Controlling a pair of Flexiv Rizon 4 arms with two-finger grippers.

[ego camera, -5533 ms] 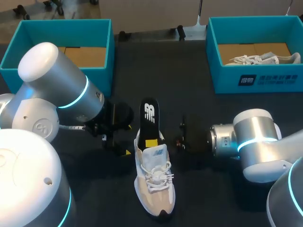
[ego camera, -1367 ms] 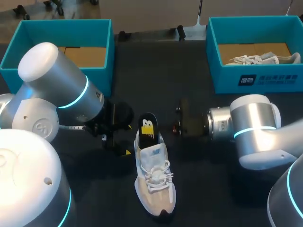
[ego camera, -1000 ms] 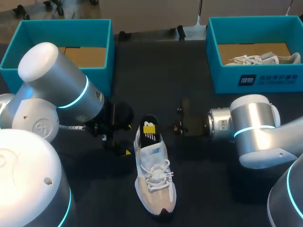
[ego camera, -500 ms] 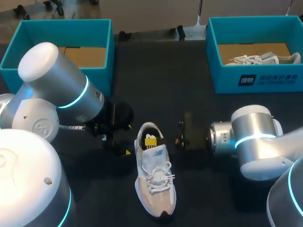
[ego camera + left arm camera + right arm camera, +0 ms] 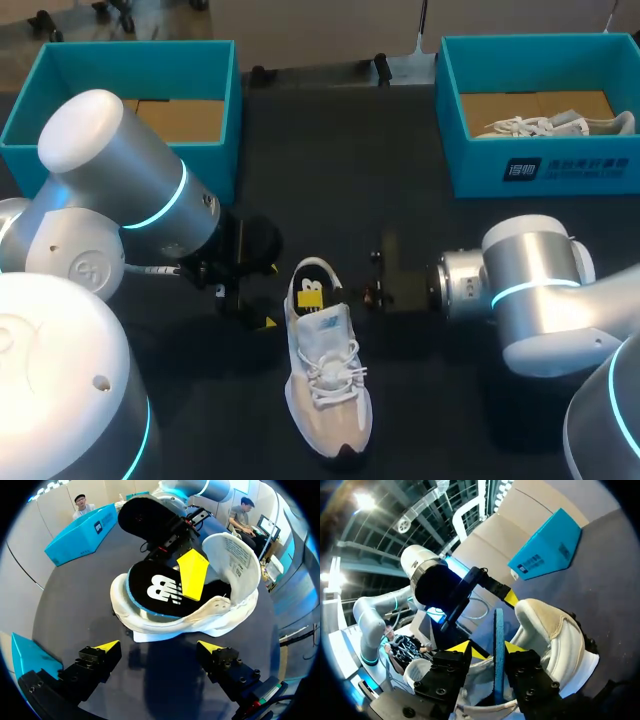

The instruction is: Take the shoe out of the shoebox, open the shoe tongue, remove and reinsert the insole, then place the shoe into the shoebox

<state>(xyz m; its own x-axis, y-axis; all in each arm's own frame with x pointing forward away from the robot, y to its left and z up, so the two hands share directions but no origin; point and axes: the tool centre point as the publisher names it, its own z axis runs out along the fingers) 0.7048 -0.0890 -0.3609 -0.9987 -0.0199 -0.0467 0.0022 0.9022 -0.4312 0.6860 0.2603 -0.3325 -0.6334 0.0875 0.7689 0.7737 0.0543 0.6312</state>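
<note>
Left end effector (image 5: 159, 647) hangs open just beside the heel of the beige-and-white mesh sneaker (image 5: 325, 380), which lies on the dark counter (image 5: 330, 150) toward 6 o'clock, toe pointing to 6. From the heel's 3 o'clock, the right end effector (image 5: 487, 649) holds its jaws part-open around the black foam insole (image 5: 160, 592), whose heel end stands out of the shoe's opening. One teal cardboard shoebox (image 5: 120, 55) sits at 10 o'clock, a second teal shoebox (image 5: 480, 170) at 2 o'clock.

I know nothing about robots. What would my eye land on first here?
A pale shoe lies mid-table with a black insole partly in its heel opening, between the right arm's part-open jaws. The left arm's jaws stand open beside the heel. At the far corners sit a teal left shoebox and right shoebox, the latter holding another shoe.
</note>
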